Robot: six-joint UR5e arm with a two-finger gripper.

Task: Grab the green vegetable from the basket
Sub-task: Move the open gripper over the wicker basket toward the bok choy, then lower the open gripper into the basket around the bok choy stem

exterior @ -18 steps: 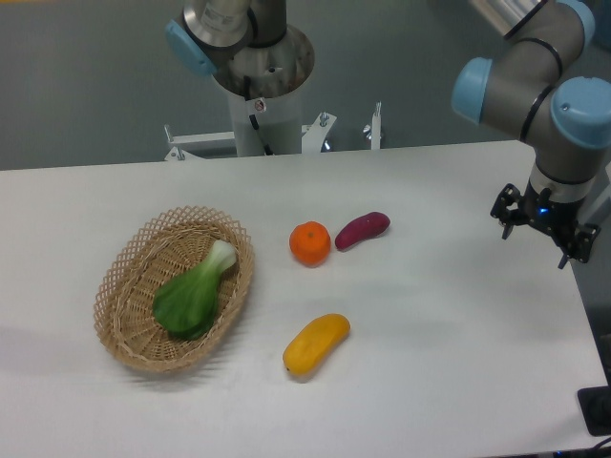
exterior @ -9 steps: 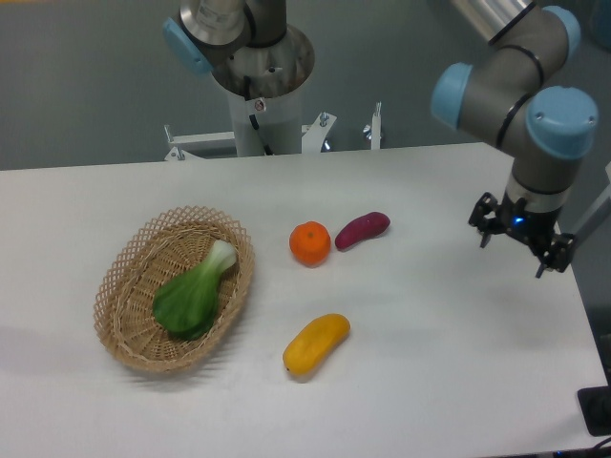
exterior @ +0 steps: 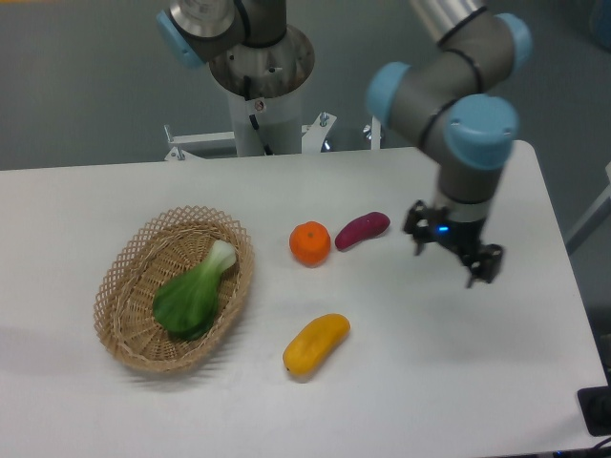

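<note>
Beside the sweet potato (exterior: 362, 229), the gripper (exterior: 451, 256) has moved left.

We see a white bench (exterior: 286, 420). On it the basket (exterior: 124, 329) sits at nine o'clock, an orange (exterior: 310, 242) near centre, a purple sweet potato (exterior: 362, 229) just beside it toward two o'clock, a yellow fruit (exterior: 316, 343) at six.

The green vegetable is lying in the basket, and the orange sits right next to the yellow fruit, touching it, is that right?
Not quite. The camera view shows the green vegetable in the basket, but the orange sits beside the purple sweet potato, well apart from the yellow fruit.
</note>
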